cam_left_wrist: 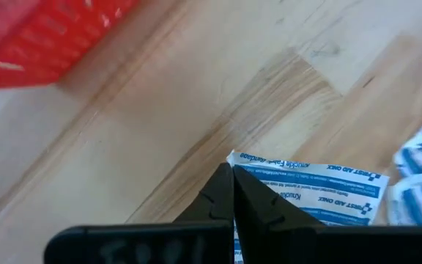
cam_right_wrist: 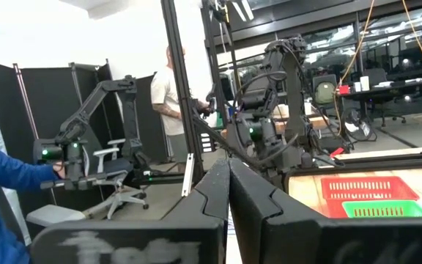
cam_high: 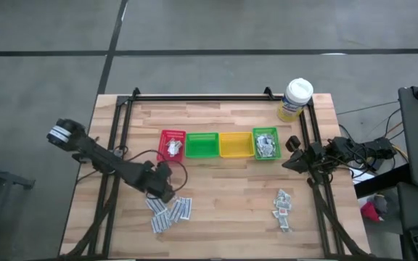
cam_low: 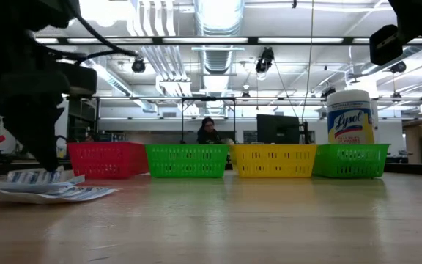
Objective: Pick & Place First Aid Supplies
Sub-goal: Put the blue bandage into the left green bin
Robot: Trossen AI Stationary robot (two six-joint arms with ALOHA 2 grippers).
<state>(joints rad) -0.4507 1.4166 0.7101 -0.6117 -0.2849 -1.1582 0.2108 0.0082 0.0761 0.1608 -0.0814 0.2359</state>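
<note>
A pile of white-blue first aid sachets [cam_high: 170,211] lies on the wooden table near its front left. My left gripper [cam_high: 164,193] stands over the pile's far edge, pointing steeply down, shut on one white-blue sachet [cam_left_wrist: 321,192]. In the low view its fingers [cam_low: 47,166] reach down to the pile [cam_low: 46,187]. A second small heap of sachets [cam_high: 284,205] lies at the front right. My right gripper [cam_right_wrist: 229,165] is shut on nothing and waits raised at the table's right edge [cam_high: 290,154]. My left gripper pinches the white-blue sachet between its two fingers at one short edge, near a corner [cam_left_wrist: 242,158]. The fingers come from above, slanting down. The rest of the sachet spreads flat to one side. Whether it is clear of the pile I cannot tell.
Four small bins stand in a row mid-table: red [cam_high: 173,145], green [cam_high: 202,145], yellow [cam_high: 235,144] and green [cam_high: 266,143]. The red and the right green bin hold sachets. A yellow wipes tub [cam_high: 296,99] stands at the far right. Bare wood lies between the two heaps.
</note>
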